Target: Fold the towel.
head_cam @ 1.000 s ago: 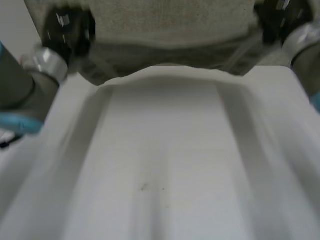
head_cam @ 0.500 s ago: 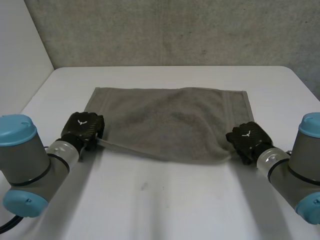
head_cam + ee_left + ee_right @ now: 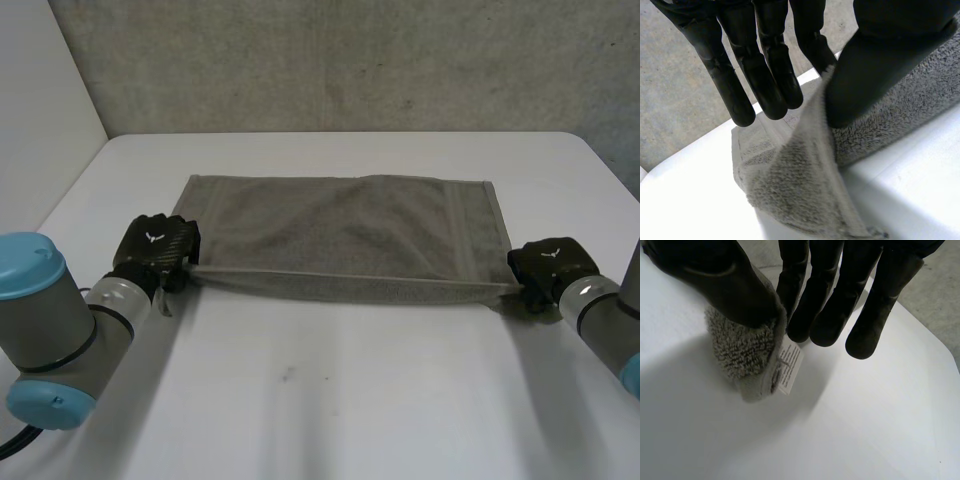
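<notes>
At the lower left of the head view the grey left arm with its light-blue cap reaches in over the white table, and the right arm comes in from the lower right. The left hand sits at the near left corner of the towel; in its wrist view the left hand pinches that corner of the towel between the thumb and the nearest finger, with the other fingers straight and close together just beyond the cloth. The right hand is at the near right corner; its wrist view shows the right hand with the thumb clamping a bunched corner of the towel against the straight fingers, and a small white label hanging from the hem. The grey towel's near edge runs straight between the two hands across the middle of the frame, and the rest spreads flat toward the table's far edge, below the grey wall
</notes>
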Tool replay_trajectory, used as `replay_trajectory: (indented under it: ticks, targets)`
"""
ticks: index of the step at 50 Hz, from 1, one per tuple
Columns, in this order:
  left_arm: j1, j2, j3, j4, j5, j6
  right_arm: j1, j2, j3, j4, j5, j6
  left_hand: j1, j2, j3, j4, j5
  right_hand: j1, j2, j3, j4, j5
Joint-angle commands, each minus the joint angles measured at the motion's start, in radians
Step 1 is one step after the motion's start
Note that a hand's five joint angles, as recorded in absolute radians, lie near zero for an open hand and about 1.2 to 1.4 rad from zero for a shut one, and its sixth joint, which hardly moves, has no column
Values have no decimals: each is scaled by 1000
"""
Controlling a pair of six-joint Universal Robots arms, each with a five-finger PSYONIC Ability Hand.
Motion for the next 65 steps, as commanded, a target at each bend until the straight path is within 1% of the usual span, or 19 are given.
replay_trajectory:
  ticks: [1, 8, 18, 24, 29, 30, 31, 39, 44, 46, 47, 49, 50, 52, 54, 57, 61, 64, 65]
  targets:
    - [1, -29, 2, 15, -6, 3, -19, -46, 6, 7, -50, 38, -167, -169, -169, -169, -176, 56, 51, 55, 52, 61]
    - [1, -62, 9, 12, -8, 33, -18, -61, 15, 8, -65, 37, -221, -222, -223, -222, -230, 56, 51, 55, 52, 61]
    - [12, -52, -9, -8, -13, 191, -19, -81, 19, 5, -60, 34, -206, -208, -208, -208, -215, 56, 51, 55, 52, 61]
    - [28, -10, -38, -8, -13, 224, -19, -105, 29, 2, -65, 32, -195, -196, -197, -196, -203, 56, 51, 55, 52, 61]
    - [35, 2, -41, -5, -13, 228, -14, -107, 32, 2, -63, 32, 110, 108, 108, 109, 101, 56, 51, 55, 52, 61]
    - [35, 2, -41, -5, -13, 228, -14, -107, 32, 2, -63, 32, 111, 109, 109, 110, 102, 56, 51, 55, 52, 61]
    - [35, 2, -41, -3, -13, 228, -13, -107, 32, 2, -63, 31, 282, 281, 280, 281, 274, 56, 51, 55, 52, 61]
    - [66, 43, -46, -17, 1, 231, -14, -139, 23, 19, -65, 3, 345, 344, 343, 344, 337, 56, 51, 55, 52, 61]
    - [77, 212, -119, -109, 9, 263, -11, -220, 25, 117, -66, -120, 345, 344, 343, 344, 337, 56, 51, 55, 52, 61]
    - [77, 268, -142, -155, 18, 288, -17, -289, 28, 249, -66, -252, 345, 344, 343, 344, 337, 56, 51, 55, 52, 61]
    - [77, 269, -142, -155, 18, 288, -18, -289, 28, 249, -66, -253, 345, 344, 343, 344, 337, 56, 51, 55, 52, 61]
    - [86, 422, -208, -262, 62, 343, -34, -347, 34, 410, -66, -395, 345, 344, 343, 344, 337, 56, 51, 55, 52, 61]
    - [86, 422, -208, -263, 63, 343, -34, -348, 34, 410, -66, -396, 345, 344, 343, 344, 337, 56, 51, 55, 52, 61]
    - [113, 548, -259, -370, 131, 403, -45, -369, 38, 486, -69, -457, 345, 344, 343, 344, 337, 56, 51, 55, 52, 61]
    - [133, 589, -274, -407, 165, 426, -57, -400, 28, 574, -71, -547, 345, 344, 343, 344, 337, 56, 51, 55, 52, 61]
    - [169, 628, -285, -450, 229, 446, -51, -406, -4, 540, -86, -571, 345, 344, 343, 344, 337, 56, 51, 55, 52, 61]
    - [190, 617, -264, -433, 271, 441, -48, -371, -47, 460, -91, -569, 345, 344, 343, 344, 337, 56, 51, 55, 52, 61]
    - [175, 522, -211, -372, 273, 434, -44, -253, -102, 380, -83, -569, 345, 344, 343, 344, 337, 56, 51, 55, 52, 61]
    - [163, 440, -172, -340, 267, 428, -30, -207, -148, 348, -76, -569, 345, 344, 343, 344, 337, 56, 51, 55, 52, 61]
